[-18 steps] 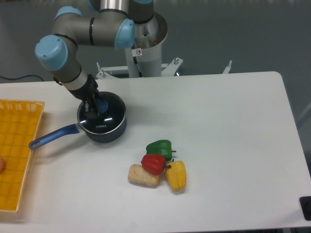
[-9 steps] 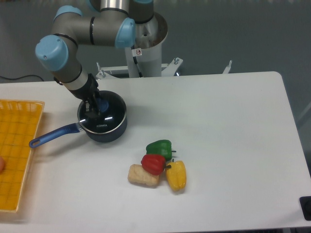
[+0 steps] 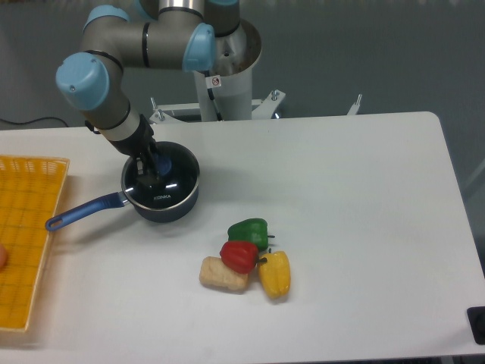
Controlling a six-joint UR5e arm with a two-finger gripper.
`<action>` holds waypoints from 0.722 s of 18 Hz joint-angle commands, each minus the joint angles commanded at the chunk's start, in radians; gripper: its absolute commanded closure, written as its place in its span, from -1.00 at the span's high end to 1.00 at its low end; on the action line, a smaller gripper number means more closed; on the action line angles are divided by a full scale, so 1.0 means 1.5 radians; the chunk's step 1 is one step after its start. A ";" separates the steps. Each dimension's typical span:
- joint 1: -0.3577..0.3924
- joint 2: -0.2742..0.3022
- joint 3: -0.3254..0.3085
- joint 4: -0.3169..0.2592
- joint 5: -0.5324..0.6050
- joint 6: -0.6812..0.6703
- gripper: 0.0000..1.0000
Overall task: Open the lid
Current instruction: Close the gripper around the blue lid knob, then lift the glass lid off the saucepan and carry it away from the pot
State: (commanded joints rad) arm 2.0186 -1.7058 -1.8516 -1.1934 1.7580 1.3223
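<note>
The black two-finger gripper (image 3: 156, 168) pinches the blue knob of the round clear glass lid (image 3: 168, 182). The lid sits slightly tilted on the dark blue saucepan (image 3: 163, 203), whose long handle points left toward the yellow basket (image 3: 26, 227).

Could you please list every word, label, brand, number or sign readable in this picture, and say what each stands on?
"KONKA", as best it reads: small white lettering near the front edge of the round clear glass lid on the dark blue saucepan.
Round red-and-white prohibition-style sticker on the white robot base column: its symbol is too small to make out.
No other text is readable.
</note>
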 joint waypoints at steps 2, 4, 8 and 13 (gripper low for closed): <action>0.015 0.003 0.011 -0.001 -0.011 -0.001 0.18; 0.027 0.007 0.021 -0.002 -0.018 -0.001 0.18; 0.068 0.011 0.047 -0.006 -0.032 0.001 0.18; 0.107 0.012 0.072 -0.025 -0.035 0.007 0.18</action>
State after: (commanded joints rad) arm 2.1797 -1.6874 -1.7442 -1.2302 1.7058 1.3330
